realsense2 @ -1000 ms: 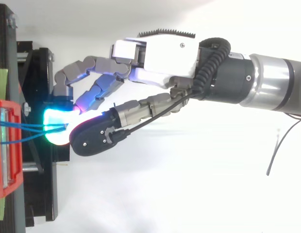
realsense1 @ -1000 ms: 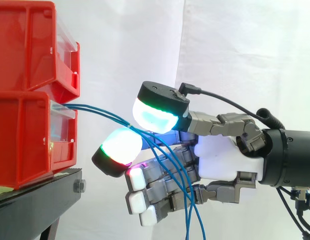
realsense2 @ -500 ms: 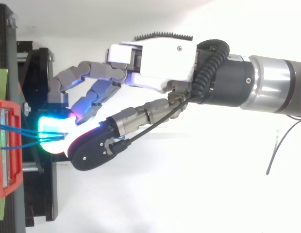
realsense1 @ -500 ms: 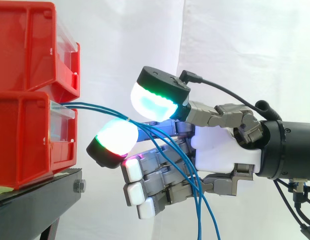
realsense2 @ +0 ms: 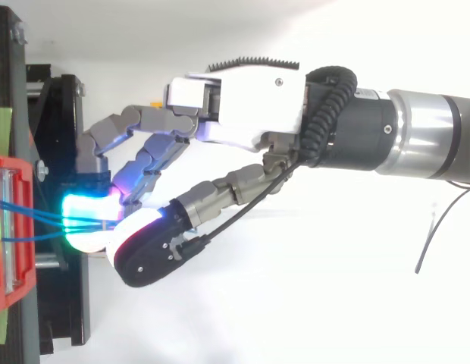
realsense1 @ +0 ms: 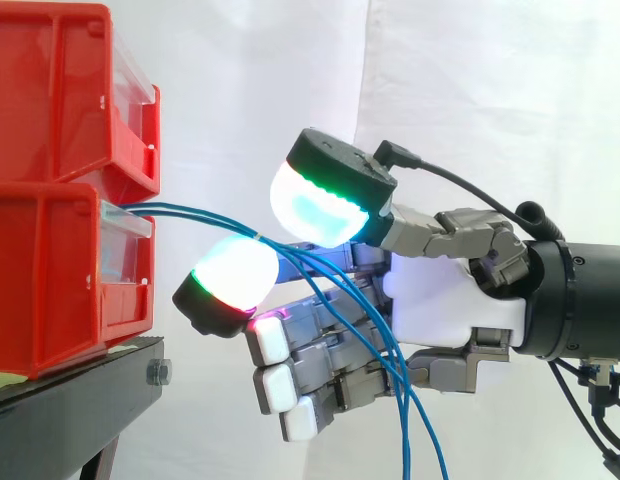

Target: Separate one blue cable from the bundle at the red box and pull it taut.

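The blue cables (realsense1: 190, 218) come out of the front of the lower red bin (realsense1: 50, 280), just above its clear label holder (realsense1: 125, 260). What is behind that holder is too small to read. From the bin the bundle runs to the right, sloping gently down and staying close together, so its long axis lies nearly level across the gap to the hand (realsense1: 440, 310). Past the fingertips the strands fan apart, bend steeply downward across the palm side, and leave by the bottom edge.

The hand reaches in from the right with its fingers half curled and relaxed, pointing toward the bins. Its two big glowing pads (realsense1: 325, 195) stand apart, one above and one below. The cables pass through the gap between them, lying over the top of the lower, green-white pad and just under the cyan one. Neither pad looks clamped on them. The remaining fingers sit lower, stacked close together with small white tips, and the drooping strands cross in front of them.

From above, the cables (realsense2: 38, 220) run straight from the bin to the glowing tips, level with the black stand (realsense2: 61, 136). An upper red bin (realsense1: 60, 90) sits on the lower one, and a white curtain (realsense1: 470, 100) hangs behind.
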Tool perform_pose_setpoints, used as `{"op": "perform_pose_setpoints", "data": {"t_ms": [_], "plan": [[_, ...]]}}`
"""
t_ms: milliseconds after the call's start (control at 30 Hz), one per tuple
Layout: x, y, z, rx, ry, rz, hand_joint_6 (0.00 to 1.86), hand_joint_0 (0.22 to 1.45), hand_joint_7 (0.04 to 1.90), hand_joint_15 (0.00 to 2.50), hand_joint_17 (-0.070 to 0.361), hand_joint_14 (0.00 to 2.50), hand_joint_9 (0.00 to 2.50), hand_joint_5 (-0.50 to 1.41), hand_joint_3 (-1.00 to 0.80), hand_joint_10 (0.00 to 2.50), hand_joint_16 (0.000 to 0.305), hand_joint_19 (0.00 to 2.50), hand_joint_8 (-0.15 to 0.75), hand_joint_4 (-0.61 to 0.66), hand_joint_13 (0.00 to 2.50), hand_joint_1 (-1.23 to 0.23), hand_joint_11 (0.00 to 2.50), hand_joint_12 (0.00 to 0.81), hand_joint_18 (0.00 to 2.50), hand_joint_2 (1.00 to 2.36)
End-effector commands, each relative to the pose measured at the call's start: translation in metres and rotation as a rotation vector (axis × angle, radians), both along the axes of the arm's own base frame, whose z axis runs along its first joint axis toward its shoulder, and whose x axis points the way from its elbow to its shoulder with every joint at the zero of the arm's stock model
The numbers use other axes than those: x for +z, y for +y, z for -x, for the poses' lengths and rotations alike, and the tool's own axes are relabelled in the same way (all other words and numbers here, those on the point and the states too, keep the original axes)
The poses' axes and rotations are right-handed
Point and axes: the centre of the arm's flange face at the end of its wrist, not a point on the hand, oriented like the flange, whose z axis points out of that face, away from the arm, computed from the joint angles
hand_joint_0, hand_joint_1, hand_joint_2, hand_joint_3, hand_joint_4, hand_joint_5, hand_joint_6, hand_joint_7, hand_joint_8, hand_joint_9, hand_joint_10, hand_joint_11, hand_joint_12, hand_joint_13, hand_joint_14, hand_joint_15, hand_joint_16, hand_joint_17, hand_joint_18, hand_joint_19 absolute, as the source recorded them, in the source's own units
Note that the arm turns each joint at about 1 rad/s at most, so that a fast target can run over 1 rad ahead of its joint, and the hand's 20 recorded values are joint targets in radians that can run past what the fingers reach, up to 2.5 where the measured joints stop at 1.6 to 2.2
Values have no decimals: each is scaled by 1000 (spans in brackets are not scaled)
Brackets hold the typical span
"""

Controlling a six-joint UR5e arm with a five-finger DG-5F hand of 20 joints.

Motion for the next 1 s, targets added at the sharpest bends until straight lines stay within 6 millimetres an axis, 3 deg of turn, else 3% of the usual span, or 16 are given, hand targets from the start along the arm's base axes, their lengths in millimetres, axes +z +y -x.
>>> {"op": "perform_pose_setpoints", "data": {"t_ms": [0, 833, 967], "plan": [[0, 1, 0, 14, 1, -2, 789, 614, 995, 681, 99, 23, 879, -187, -222, 21, 44, 767, 299, 124, 905, -689, 828, 374, 692, 1018], [-1, -1, 3, 57, 21, -30, 903, 640, 1042, 723, 98, 26, 971, -179, -400, 22, 44, 763, 307, 115, 972, -717, 1002, 378, 763, 1008], [-2, 0, 3, 64, 27, -40, 897, 621, 1079, 744, 96, 27, 1018, -161, -500, 23, 43, 778, 303, 133, 989, -694, 1022, 374, 783, 1000]]}}
